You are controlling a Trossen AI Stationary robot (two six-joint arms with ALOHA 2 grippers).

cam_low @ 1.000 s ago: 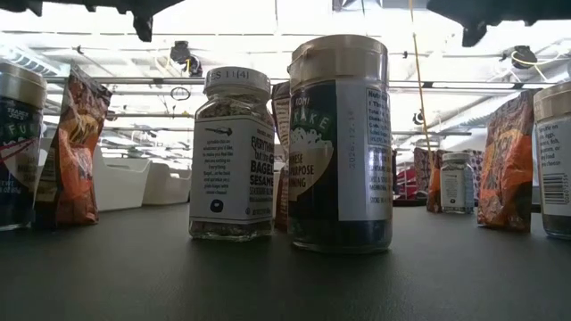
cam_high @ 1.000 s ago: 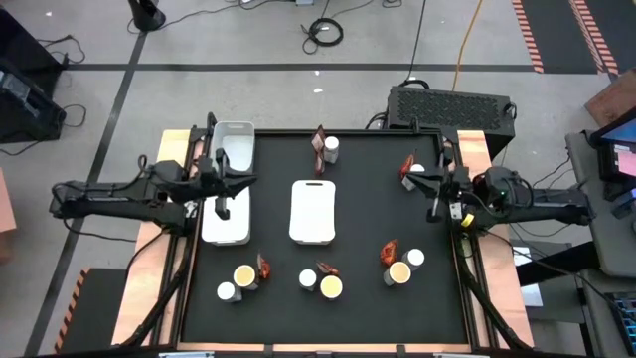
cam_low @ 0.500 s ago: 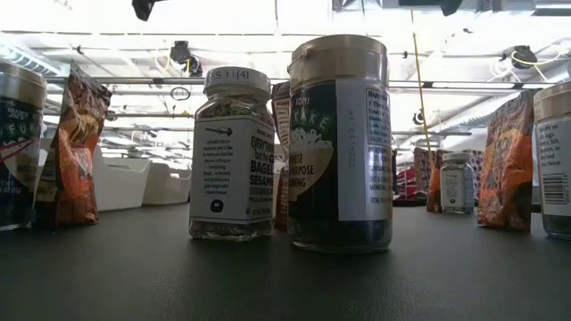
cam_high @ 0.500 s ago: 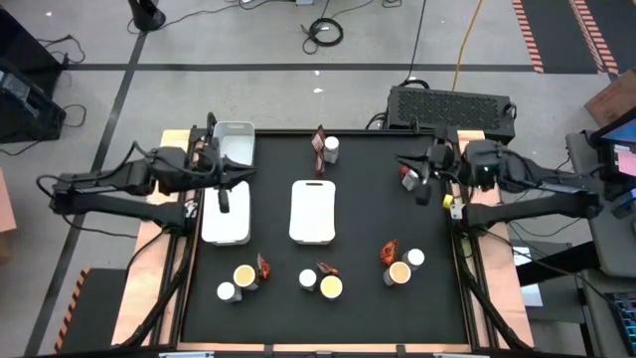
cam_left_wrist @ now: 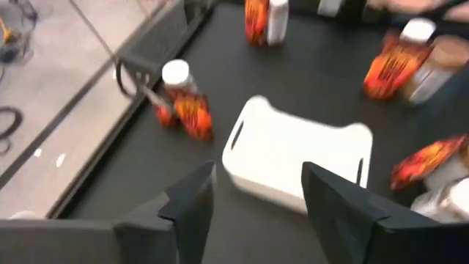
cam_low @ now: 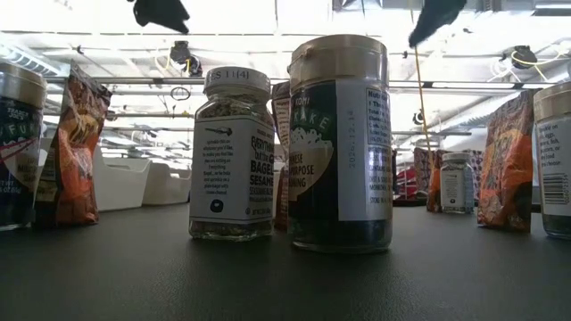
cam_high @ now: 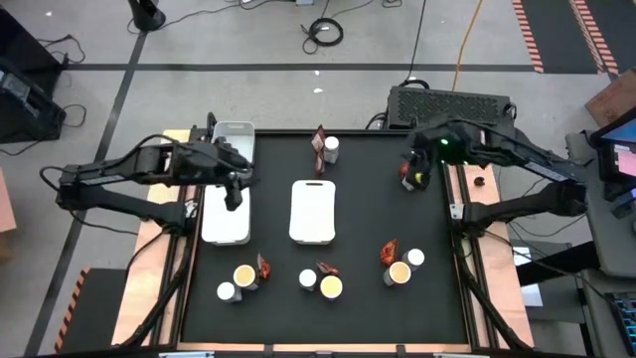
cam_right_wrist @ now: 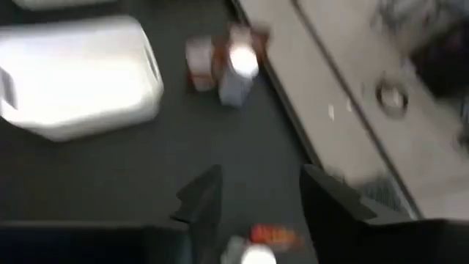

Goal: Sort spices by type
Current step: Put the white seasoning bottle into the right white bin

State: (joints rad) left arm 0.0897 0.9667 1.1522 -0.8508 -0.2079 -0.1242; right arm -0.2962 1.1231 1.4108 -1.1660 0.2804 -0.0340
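Observation:
The spices stand in groups on the black table. A packet (cam_high: 318, 147) and a jar (cam_high: 331, 149) are at the far middle. Another packet (cam_high: 404, 171) is at the far right. Along the near side stand three groups, each with a jar (cam_high: 226, 291), a tub (cam_high: 331, 287) and a packet (cam_high: 388, 253). My left gripper (cam_left_wrist: 256, 213) is open above the left tray (cam_high: 227, 221) and holds nothing. My right gripper (cam_right_wrist: 260, 202) is open above the far-right packet (cam_right_wrist: 275, 236) and a jar cap (cam_right_wrist: 256, 257) beside it, which show between its fingers.
Three white trays lie on the table: one at the far left corner (cam_high: 234, 139), the left one under my left gripper, one in the middle (cam_high: 313, 211). In the low view a jar (cam_low: 232, 152) and a tub (cam_low: 339, 143) stand close to the near edge.
My left gripper has moved a little toward the far edge over the left tray. My right gripper has swung from the right edge toward the far edge and the left, and now hangs over the far-right packet. The spices have kept still.

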